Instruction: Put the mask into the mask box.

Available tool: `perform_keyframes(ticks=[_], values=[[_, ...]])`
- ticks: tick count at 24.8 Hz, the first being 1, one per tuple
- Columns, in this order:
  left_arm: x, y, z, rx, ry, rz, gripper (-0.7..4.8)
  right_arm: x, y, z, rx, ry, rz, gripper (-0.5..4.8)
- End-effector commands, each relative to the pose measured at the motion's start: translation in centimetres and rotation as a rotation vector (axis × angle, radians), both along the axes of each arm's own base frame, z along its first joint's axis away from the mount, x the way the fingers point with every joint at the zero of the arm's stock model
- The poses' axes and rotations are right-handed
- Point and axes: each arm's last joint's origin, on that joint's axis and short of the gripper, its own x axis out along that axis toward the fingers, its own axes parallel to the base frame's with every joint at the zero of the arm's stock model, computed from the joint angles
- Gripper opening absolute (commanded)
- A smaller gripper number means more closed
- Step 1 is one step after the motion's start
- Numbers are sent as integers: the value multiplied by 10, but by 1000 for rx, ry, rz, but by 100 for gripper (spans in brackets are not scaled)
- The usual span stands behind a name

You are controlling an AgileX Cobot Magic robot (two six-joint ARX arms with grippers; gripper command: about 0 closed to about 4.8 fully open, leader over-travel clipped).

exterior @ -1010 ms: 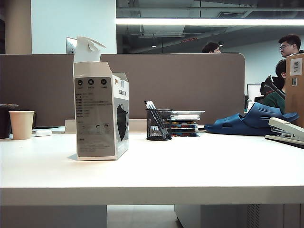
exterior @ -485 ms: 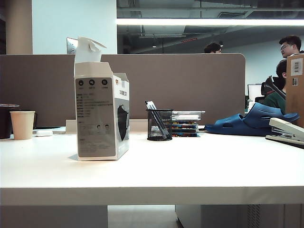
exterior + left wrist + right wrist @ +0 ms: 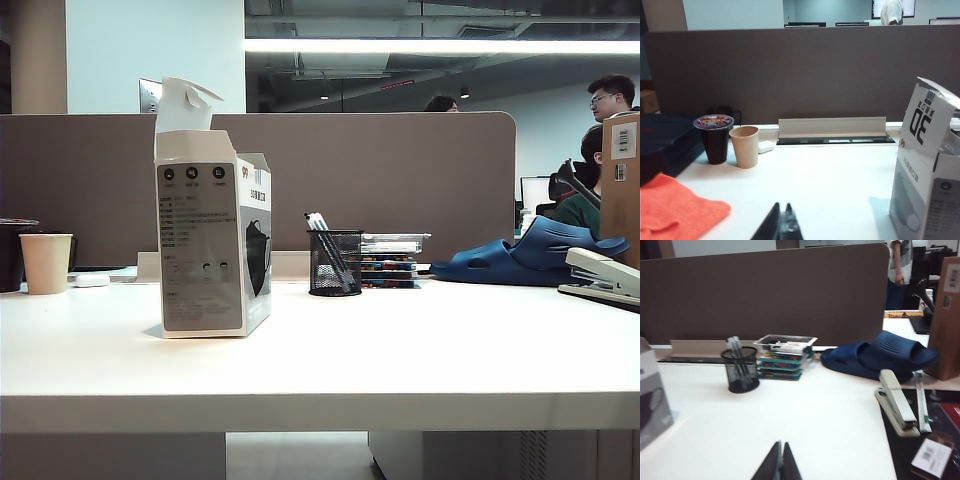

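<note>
While the mask box (image 3: 212,245) stands upright on the left part of the white table (image 3: 400,350) in the exterior view, its top flaps are raised and a pale, shiny wrapper pokes up out of the opening; whether this is the mask itself I cannot tell, and the mask shows nowhere else. The box's printed side panel faces the camera, with the black mask picture on the side turned toward the pen holder (image 3: 334,262).

Neither arm shows in the exterior view; each gripper appears only in its own wrist view. The left gripper (image 3: 782,227) sits well above the table with its fingers pressed together and nothing between them; the mask box (image 3: 927,170) stands well apart from it, with the "3D" flap tilted up. Beyond it are a paper cup (image 3: 744,146) and a dark cup with a printed lid (image 3: 715,137), just beside each other near the brown partition (image 3: 800,75); an orange cloth (image 3: 675,212) lies on the table nearer the camera.

The right gripper (image 3: 778,462) also has its fingers pressed together and holds nothing; it hangs above bare table. Ahead of it are the pen holder (image 3: 740,370), a stack of trays (image 3: 785,357), a pair of blue slippers (image 3: 880,357) and a stapler (image 3: 896,402); a brown cardboard box (image 3: 946,315) stands behind the slippers.
</note>
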Motion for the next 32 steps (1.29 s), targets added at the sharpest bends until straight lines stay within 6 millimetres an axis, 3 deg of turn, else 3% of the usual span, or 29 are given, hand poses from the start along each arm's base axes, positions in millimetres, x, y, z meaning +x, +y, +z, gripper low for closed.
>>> perform_keyframes(ticks=[1, 12, 32], values=[[5, 0, -10, -59, -18, -14, -6, 3, -1, -6, 5, -45, -38, -6], [11, 0, -29, -39, 31, -15, -6, 14, -2, -45, -27, 36, -79, -5], [14, 0, -42, -32, 86, -13, -6, 14, -2, -44, -29, 27, -84, -5]])
